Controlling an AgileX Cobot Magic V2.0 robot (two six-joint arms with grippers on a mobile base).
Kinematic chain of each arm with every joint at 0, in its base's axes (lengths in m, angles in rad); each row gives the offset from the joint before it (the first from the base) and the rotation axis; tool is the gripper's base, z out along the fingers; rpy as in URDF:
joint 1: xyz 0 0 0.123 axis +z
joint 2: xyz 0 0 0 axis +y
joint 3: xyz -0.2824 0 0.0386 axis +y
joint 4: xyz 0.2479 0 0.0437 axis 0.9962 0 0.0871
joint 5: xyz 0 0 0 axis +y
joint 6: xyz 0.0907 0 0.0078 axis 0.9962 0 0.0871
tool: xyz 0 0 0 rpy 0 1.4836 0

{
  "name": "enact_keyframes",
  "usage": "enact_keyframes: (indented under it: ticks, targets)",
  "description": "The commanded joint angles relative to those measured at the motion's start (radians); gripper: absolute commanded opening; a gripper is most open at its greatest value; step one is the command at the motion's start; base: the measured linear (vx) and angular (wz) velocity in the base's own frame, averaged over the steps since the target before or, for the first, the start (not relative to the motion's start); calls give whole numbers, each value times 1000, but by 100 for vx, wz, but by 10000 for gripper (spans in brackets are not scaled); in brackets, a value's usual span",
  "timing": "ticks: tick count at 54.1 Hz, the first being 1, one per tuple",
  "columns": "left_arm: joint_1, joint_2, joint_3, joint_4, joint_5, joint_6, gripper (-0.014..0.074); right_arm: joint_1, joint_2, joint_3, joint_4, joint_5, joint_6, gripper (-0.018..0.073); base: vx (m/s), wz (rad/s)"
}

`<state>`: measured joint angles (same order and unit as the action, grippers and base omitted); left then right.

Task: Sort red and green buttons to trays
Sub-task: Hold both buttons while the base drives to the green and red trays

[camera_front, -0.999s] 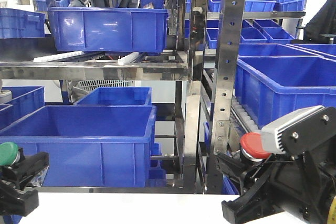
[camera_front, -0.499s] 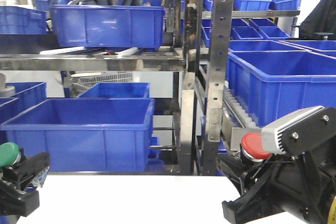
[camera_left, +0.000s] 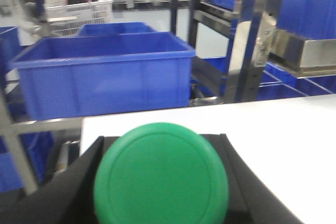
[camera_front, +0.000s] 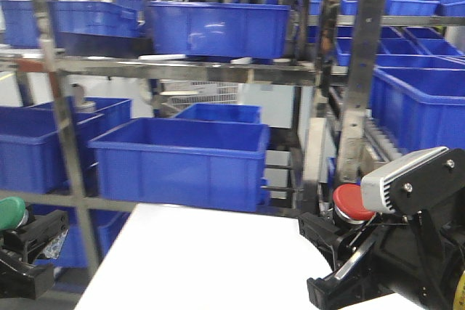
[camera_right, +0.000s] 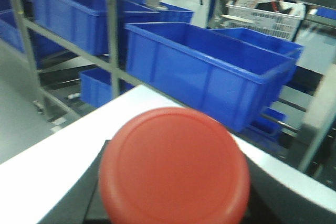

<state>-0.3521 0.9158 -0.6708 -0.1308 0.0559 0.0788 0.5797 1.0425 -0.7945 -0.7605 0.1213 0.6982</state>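
Buttons held ready for sorting: the left tool (camera_front: 25, 236) pinches the green button (camera_front: 10, 212) by its dark body, cap up, at the near left edge of the white counter (camera_front: 218, 259). The right tool (camera_front: 336, 231) grips the red button (camera_front: 352, 202) the same way at the near right. Each wrist view shows its own cap at the lower middle. Black fingers (camera_left: 73, 182) flank the green one and the contact itself is hidden, but both buttons stand clear of the counter, so both tools look closed on them. The trays show in no view; ahead are only blue crates (camera_front: 182, 165) on a steel rack (camera_front: 65, 150).

The step in hand appears to be carrying each button to its tray. Doing it well means a firm grip with the caps level until the trays come into sight. Each arm should then go over the tray of matching colour and come down close to its floor before the tool spreads, since these top-heavy buttons would likely tip or roll if dropped.
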Motion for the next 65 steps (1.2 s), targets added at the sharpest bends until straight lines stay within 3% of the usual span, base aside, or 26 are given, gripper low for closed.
enact_keyframes:
  ticks: [1, 65]
  targets:
    - [-1, -15, -27, -7, -87, -10, -6, 1, -18, -34, -9, -60, 1, -9, -20, 32]
    - [-1, -15, -27, -7, -87, -10, -6, 1, -18, -34, -9, -60, 1, -9, -12, 35]
